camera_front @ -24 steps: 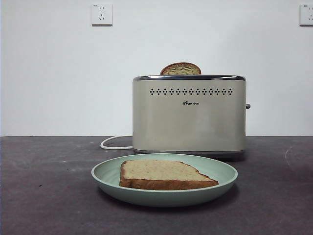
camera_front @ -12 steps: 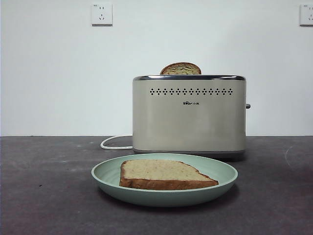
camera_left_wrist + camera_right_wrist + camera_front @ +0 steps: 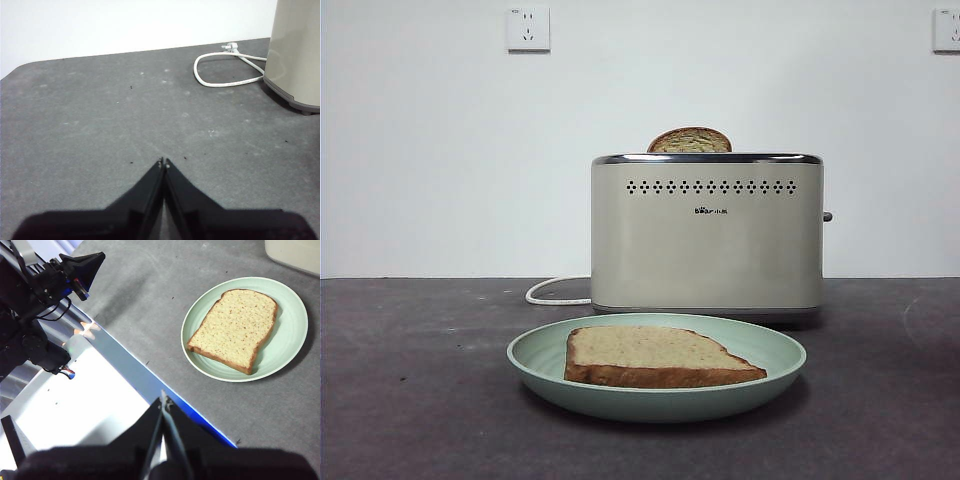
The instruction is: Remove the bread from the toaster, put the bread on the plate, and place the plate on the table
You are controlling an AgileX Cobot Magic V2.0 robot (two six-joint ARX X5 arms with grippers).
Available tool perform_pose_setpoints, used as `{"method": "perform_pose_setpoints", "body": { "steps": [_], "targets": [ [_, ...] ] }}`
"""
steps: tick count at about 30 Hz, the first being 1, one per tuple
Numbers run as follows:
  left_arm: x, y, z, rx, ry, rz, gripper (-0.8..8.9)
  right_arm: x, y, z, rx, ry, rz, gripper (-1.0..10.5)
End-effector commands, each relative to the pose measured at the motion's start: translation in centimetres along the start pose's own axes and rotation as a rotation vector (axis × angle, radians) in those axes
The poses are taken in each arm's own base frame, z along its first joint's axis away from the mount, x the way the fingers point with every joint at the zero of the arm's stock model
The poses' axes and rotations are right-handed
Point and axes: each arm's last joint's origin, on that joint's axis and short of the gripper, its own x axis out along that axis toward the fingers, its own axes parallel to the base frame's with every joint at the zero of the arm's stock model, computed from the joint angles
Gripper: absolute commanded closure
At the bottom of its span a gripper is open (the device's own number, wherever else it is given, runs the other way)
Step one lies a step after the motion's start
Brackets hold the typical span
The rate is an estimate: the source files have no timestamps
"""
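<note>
The bread [image 3: 655, 356] lies flat on the mint-green plate [image 3: 770, 350], which rests on the table [image 3: 420, 380] in front of the cream toaster [image 3: 707, 235]. The right wrist view shows the same bread [image 3: 234, 329] on the plate [image 3: 295, 330]. A second slice with a darker rounded top [image 3: 689, 140] sticks up from the toaster's slot. My left gripper [image 3: 164, 162] is shut over bare table, away from the toaster [image 3: 297, 55]. My right gripper [image 3: 164, 400] is shut above the table's near edge, apart from the plate. Neither holds anything.
A white cord [image 3: 555, 292] loops on the table to the left of the toaster; the left wrist view shows the cord [image 3: 220, 70] too. Over the table's edge my black left wrist with wires [image 3: 35, 305] reaches in. Wall sockets [image 3: 528, 28] sit high on the white wall.
</note>
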Motion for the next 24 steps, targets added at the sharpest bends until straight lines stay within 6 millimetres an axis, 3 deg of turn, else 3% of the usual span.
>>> {"method": "perform_pose_setpoints", "body": {
  "steps": [1,5,11,15,19,24],
  "targets": [
    [0.1,0.0,-0.3,-0.007,0.004,0.003,8.17,0.0,-0.2,0.0,-0.056,-0.021,-0.023,9.5],
    [0.1,0.0,-0.3,-0.007,0.004,0.003,8.17,-1.3,-1.0,0.6,-0.187,-0.154,-0.131,9.5],
    [0.1,0.0,-0.3,-0.007,0.004,0.003,8.17,-4.6,-2.5,0.9,-0.113,-0.417,-0.43,9.5],
    [0.1,0.0,-0.3,-0.007,0.004,0.003,8.17,-5.7,-2.6,0.0,-0.171,-0.516,-0.572,9.5],
    [0.1,0.0,-0.3,-0.007,0.004,0.003,8.17,-4.8,-3.6,-1.6,-0.225,-0.617,-0.643,9.5],
    [0.1,0.0,-0.3,-0.007,0.004,0.003,8.17,-1.4,-6.5,-4.9,-0.233,-0.694,-0.731,9.5]
  ]
}}
